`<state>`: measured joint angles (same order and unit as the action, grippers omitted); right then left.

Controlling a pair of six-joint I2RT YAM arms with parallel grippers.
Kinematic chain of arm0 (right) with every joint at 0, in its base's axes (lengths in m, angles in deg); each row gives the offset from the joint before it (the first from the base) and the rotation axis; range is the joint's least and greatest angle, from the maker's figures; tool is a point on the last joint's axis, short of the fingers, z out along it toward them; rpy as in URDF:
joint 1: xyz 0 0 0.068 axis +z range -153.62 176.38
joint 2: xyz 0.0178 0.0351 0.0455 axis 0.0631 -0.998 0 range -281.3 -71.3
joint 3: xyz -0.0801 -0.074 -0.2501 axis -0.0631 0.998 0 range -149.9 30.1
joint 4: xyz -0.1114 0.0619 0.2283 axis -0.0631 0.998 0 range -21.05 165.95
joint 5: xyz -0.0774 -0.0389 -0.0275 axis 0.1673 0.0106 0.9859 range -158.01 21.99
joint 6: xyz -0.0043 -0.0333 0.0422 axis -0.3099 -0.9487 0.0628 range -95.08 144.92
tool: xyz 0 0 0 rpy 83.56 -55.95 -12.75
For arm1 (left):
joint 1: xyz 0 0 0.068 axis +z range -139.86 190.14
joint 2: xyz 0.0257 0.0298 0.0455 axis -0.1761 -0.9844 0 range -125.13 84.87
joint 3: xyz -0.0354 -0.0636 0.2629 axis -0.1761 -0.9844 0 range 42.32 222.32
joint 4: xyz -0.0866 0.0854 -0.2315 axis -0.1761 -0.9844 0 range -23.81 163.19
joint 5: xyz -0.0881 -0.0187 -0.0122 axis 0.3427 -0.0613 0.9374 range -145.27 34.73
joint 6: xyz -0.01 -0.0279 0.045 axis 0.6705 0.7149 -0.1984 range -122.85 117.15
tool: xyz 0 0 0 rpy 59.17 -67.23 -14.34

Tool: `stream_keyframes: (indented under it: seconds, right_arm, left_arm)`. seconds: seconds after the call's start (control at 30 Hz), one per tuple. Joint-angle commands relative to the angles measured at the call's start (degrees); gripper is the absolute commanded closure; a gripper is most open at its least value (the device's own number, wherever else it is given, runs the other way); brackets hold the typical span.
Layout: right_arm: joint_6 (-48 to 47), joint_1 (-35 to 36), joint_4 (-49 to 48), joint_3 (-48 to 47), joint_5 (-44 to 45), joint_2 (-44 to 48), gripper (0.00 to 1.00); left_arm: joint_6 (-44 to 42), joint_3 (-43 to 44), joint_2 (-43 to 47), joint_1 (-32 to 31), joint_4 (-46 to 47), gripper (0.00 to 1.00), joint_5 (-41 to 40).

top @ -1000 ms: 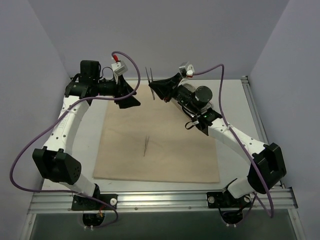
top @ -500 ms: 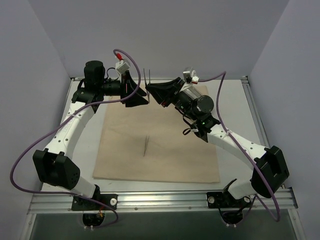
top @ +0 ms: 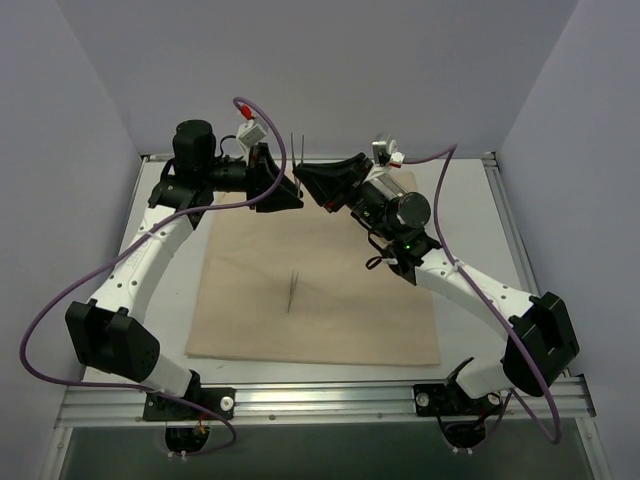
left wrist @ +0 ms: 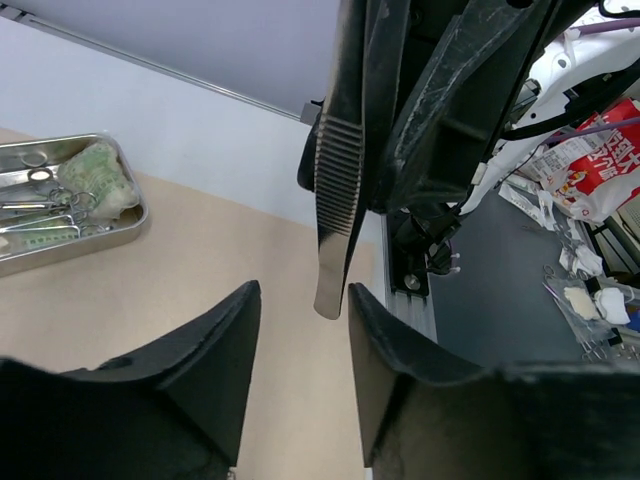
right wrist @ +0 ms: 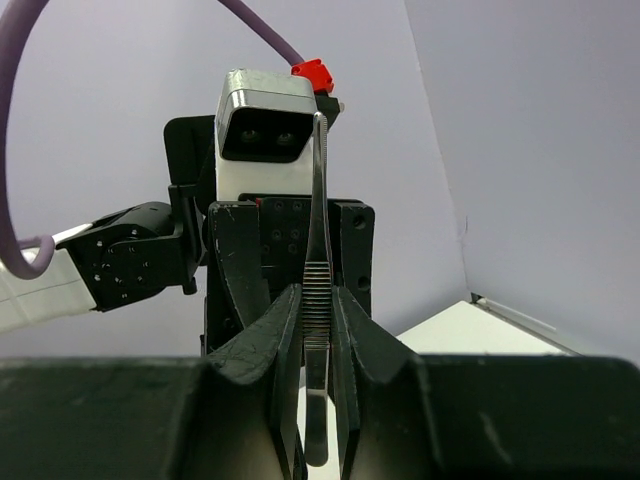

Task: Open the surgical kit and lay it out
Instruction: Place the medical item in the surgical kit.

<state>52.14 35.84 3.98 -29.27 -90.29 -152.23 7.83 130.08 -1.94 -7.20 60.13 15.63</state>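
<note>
Where the two arms meet above the far edge of the cloth wrap (top: pixel 330 310), one pair of tweezers (right wrist: pixel 317 300) is clamped upright between the fingers of the right gripper (right wrist: pixel 316 300), at its ribbed part. The left gripper (left wrist: pixel 302 295) is set facing it, its jaws parted, and the blunt end of the tweezers is seen from the left wrist between the two fingertips, with a gap on each side. A second pair of tweezers (top: pixel 292 292) is laid flat near the middle of the cloth wrap, well apart from both grippers.

One steel tray (left wrist: pixel 75 248) is seen on the cloth wrap from the left wrist only; in the top view it is hidden. Ring-handled forceps (left wrist: pixel 40 208), too tangled to be counted, and two green packets (left wrist: pixel 95 170) are held in it.

The cloth wrap is spread over most of a white table (top: pixel 470 215), which is closed in by plain lilac walls (top: pixel 330 70) on three sides, and a metal rail (top: pixel 320 400) is fixed along the table's near edge.
</note>
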Motion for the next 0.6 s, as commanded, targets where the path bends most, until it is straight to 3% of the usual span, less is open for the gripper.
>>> stream_keyframes:
  seconds: [0.0,0.1,0.13,0.3,0.37,0.5,0.57]
  right_arm:
    - [0.6,0.4,-5.2,-1.9,-0.3,-0.4,1.0]
    - [0.7,0.4,-5.1,-2.0,-0.3,-0.8,1.0]
    - [0.8,0.4,-5.2,-1.9,-0.2,-0.9,1.0]
    - [1.2,0.4,-5.3,-1.7,-0.2,-1.4,1.0]
    - [1.3,0.4,-5.4,-1.8,-0.6,-1.8,1.0]
    - [0.6,0.2,-4.6,-2.1,-1.4,-2.2,1.0]
    - [-1.1,0.1,-1.4,-2.8,-1.4,-2.1,0.91]
  left_arm:
    - [0.5,0.5,2.0,-0.4,1.9,0.53,2.0]
    - [1.1,0.8,1.9,-0.4,2.0,0.73,2.1]
    - [1.4,0.8,1.9,-0.4,2.3,0.85,2.1]
    - [2.2,0.2,2.1,-0.5,2.4,0.87,4.0]
    - [2.6,0.1,2.3,-0.5,2.6,0.97,4.0]
    - [3.4,-0.1,2.4,-0.5,2.7,0.98,3.6]
    - [3.0,-0.2,2.3,-0.5,1.5,0.98,1.1]
